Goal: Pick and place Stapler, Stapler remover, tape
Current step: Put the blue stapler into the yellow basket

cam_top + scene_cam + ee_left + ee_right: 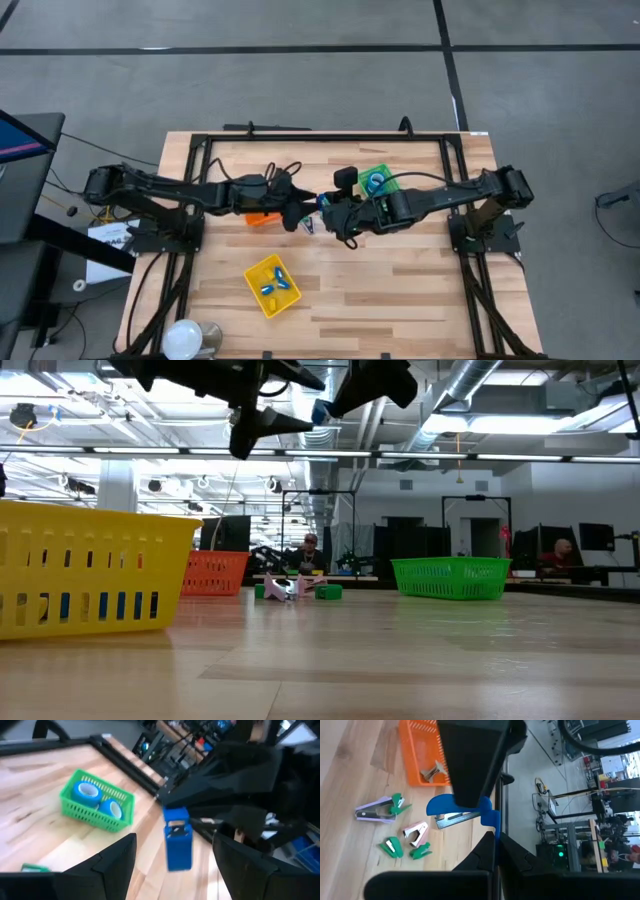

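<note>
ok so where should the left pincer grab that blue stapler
Probably its free lower half: the right pincer holds the top end. The blue stapler hangs upright ahead of the open left pincer, so come in level and close across its flat sides.

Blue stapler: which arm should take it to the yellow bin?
Left. The right gripper clamps the stapler above the table; the left gripper faces it, open and empty. The yellow bin lies on the left arm's side.
</note>
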Available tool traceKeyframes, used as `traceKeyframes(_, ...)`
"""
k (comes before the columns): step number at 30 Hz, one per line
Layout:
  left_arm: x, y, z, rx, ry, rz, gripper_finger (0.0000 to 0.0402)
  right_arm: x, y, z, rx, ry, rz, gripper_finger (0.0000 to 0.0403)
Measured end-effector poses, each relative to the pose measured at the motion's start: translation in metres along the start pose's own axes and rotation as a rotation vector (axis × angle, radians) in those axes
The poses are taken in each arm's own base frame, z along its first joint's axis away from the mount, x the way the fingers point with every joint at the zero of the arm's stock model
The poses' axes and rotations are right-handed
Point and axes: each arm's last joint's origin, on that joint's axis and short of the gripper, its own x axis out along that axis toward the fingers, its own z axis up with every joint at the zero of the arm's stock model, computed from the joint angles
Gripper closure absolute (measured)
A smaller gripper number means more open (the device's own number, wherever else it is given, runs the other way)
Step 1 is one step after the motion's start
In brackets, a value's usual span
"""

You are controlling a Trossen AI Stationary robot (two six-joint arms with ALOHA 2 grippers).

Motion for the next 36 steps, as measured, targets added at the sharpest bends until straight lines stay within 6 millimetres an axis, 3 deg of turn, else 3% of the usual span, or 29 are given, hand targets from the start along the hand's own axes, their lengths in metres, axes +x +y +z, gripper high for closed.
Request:
traceKeyframes(13,0.0049,0.0002,-0.0052,0.011,0.033,-0.023,0.0158,0.0009,-0.0019,0.0012,0.017,-0.012,-0.009,0.0403)
traceKeyframes(36,0.0049,0.0002,-0.0052,0.015,0.032,-0.023,0.0316,0.0014,-0.0028,0.0019,0.026,-0.018,-0.013,0.0403)
